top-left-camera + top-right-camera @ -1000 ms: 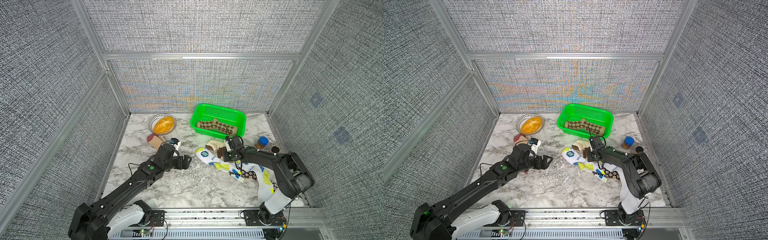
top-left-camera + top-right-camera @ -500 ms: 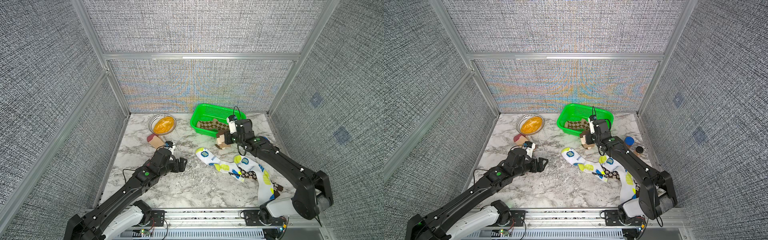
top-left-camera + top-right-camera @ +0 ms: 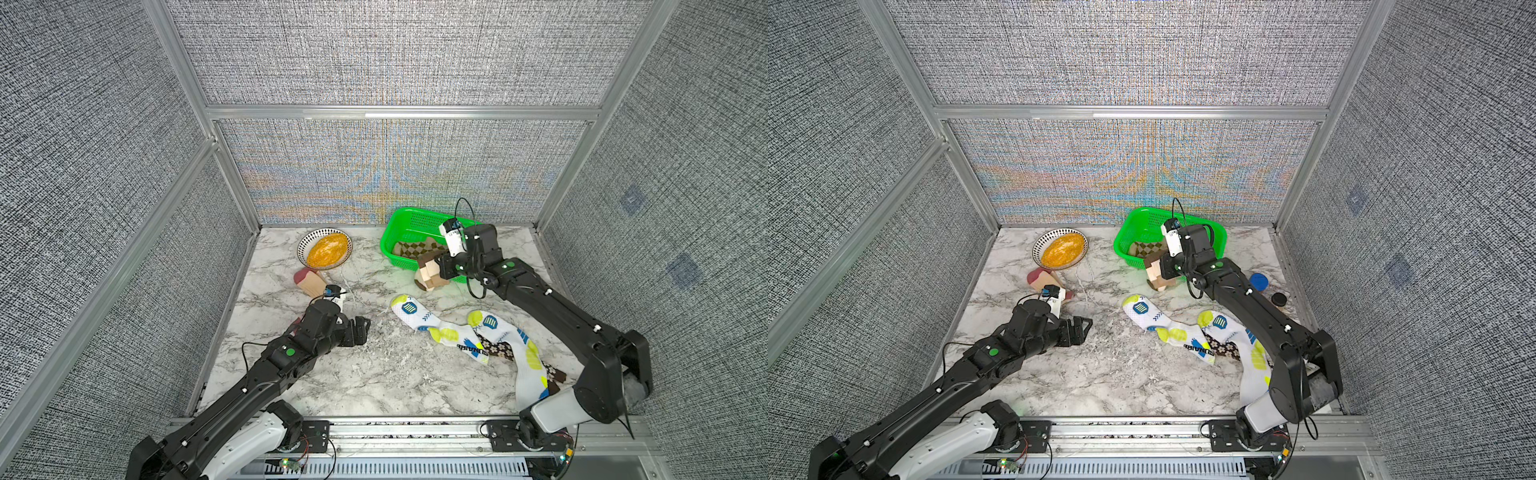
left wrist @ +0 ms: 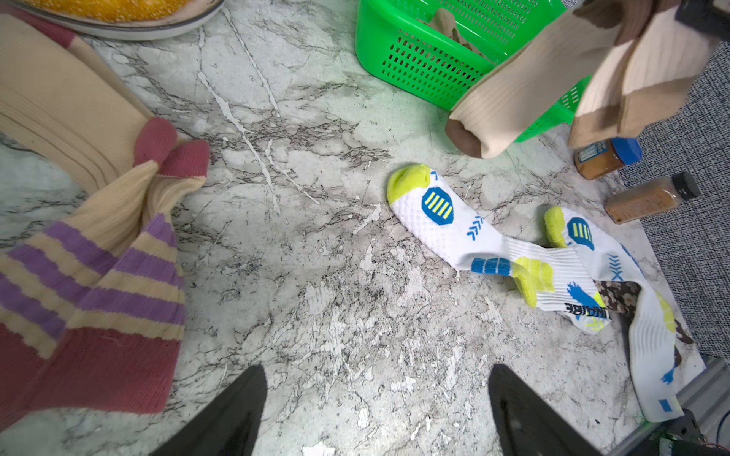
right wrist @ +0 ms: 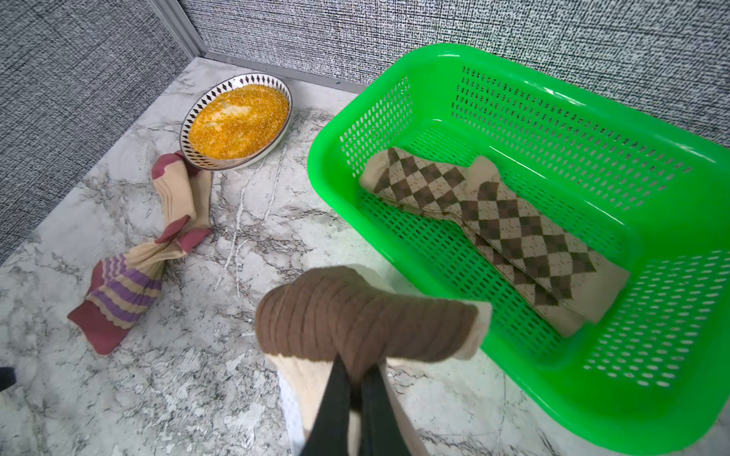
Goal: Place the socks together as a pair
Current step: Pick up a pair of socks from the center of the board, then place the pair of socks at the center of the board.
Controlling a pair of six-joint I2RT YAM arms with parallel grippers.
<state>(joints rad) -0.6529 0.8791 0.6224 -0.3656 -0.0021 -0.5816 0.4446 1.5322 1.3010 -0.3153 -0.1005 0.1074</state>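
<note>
My right gripper (image 5: 357,379) is shut on the brown band of the cream socks (image 5: 363,316). In both top views they hang folded (image 3: 432,272) just in front of the green basket (image 3: 399,220). A tan-brown argyle pair (image 5: 493,221) lies inside the basket. Two white socks with lime spots (image 3: 436,332) (image 3: 519,353) lie crossed on the marble over a brown daisy-print sock (image 3: 496,349). The maroon-peach socks with purple stripes (image 4: 91,256) lie together beside my left gripper (image 3: 361,330), which is open over bare marble with nothing between its fingers.
A patterned bowl of yellow grains (image 3: 328,251) stands at the back, left of the basket. Two spice jars (image 3: 1260,282) (image 3: 1279,299) stand near the right wall behind my right arm. Grey fabric walls close in three sides.
My right gripper has lifted the cream socks off the table near the white socks and carried them back toward the basket. My left arm has drawn back only slightly toward the front.
</note>
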